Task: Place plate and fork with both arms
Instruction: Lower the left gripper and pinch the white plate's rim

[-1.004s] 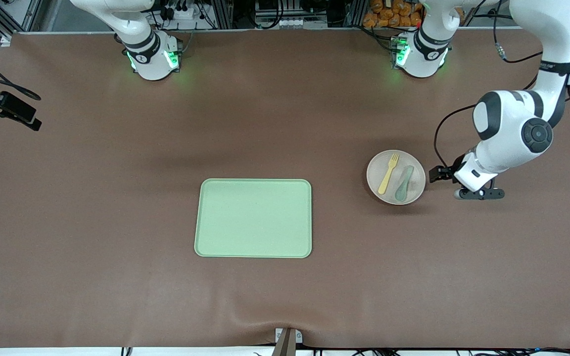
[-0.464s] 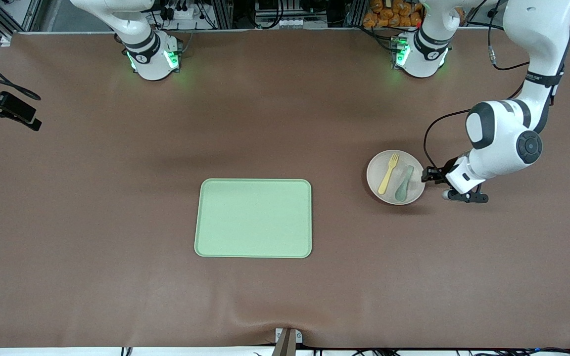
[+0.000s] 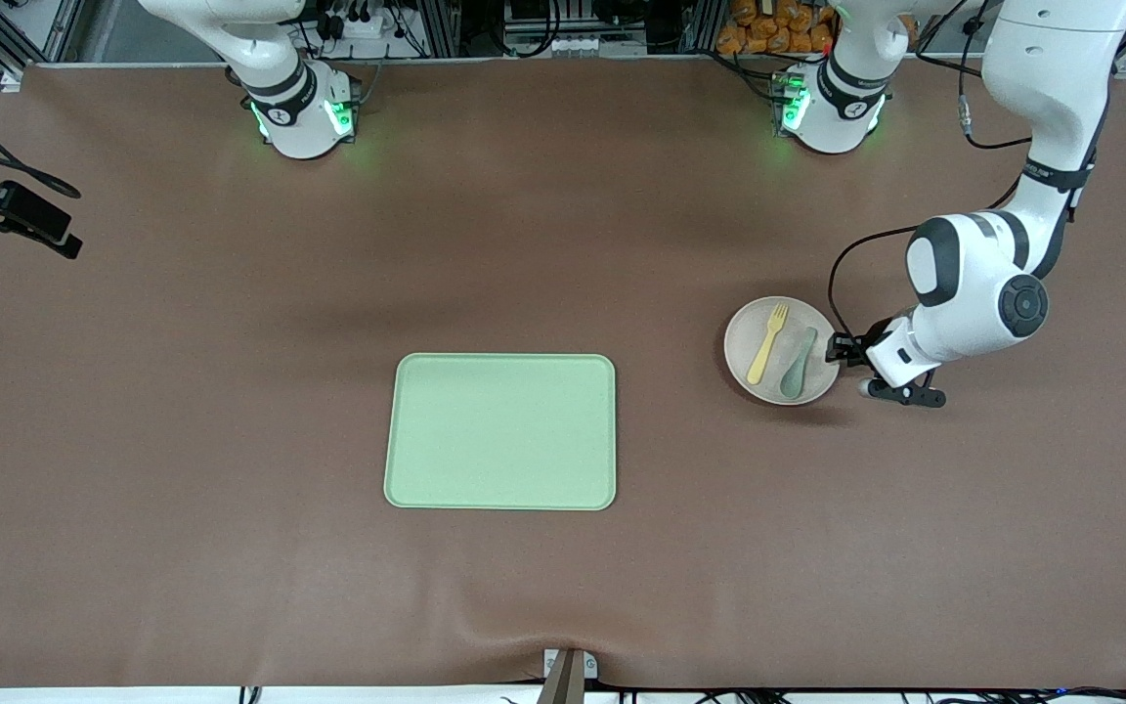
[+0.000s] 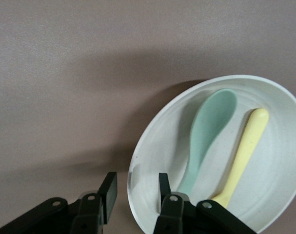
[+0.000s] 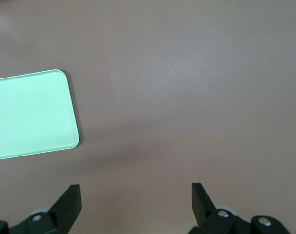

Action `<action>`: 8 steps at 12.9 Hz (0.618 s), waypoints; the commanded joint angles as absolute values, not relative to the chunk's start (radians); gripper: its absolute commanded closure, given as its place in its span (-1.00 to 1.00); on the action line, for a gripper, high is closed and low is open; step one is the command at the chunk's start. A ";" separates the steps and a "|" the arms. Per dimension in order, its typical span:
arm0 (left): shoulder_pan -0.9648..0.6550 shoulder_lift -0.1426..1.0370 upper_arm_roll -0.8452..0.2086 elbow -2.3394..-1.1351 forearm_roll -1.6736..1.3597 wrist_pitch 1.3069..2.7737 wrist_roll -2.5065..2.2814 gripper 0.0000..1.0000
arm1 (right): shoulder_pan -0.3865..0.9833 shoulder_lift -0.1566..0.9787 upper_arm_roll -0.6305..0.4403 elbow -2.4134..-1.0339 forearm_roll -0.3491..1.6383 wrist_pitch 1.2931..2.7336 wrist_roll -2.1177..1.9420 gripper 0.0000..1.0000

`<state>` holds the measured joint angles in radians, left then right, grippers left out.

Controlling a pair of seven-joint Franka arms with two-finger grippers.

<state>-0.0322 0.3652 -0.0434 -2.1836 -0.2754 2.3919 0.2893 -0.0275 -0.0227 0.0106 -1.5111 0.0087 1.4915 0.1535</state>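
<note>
The pale speckled plate (image 3: 735, 340) lies on the table toward the left arm's end, with the yellow fork (image 3: 768, 344) and a grey-green spoon (image 3: 798, 364) on it. My left gripper (image 3: 839, 350) is low at the plate's edge. In the left wrist view it (image 4: 136, 181) is open and straddles the plate's rim (image 4: 152, 141), one finger inside and one outside, with a gap to the rim. The fork's handle (image 4: 245, 151) and the spoon (image 4: 206, 131) lie side by side there. My right gripper (image 5: 136, 192) is open and empty above bare table; it is at the left edge of the front view.
The light-green tray (image 3: 500, 431) lies at the table's middle, well apart from the plate; one end of it shows in the right wrist view (image 5: 26, 114). The right arm's base (image 3: 299, 108) stands at the table's back edge and the arm waits.
My left gripper has moved in toward the plate from the left arm's end of the table until its fingers straddle the rim. The plate, fork and spoon have not moved.
</note>
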 commanded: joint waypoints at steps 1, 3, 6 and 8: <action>-0.026 0.387 -0.049 -2.171 -0.301 2.402 0.333 0.18 | -0.044 -0.026 0.023 -1.508 0.021 1.494 0.152 -1.00; -0.025 0.396 -0.049 -2.171 -0.301 2.404 0.336 0.39 | -0.044 -0.026 0.023 -1.508 0.021 1.494 0.152 -1.00; -0.025 0.403 -0.049 -2.163 -0.301 2.405 0.360 0.55 | -0.044 -0.026 0.023 -1.508 0.021 1.494 0.152 -1.00; -0.026 0.414 -0.049 -2.155 -0.301 2.405 0.360 0.55 | -0.046 -0.026 0.023 -1.508 0.021 1.494 0.152 -1.00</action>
<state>-0.0312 0.3977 -0.0434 -2.1731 -0.2755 2.3958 0.3282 -0.0276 -0.0226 0.0106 -1.5111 0.0087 1.4915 0.1535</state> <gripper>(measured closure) 0.771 0.000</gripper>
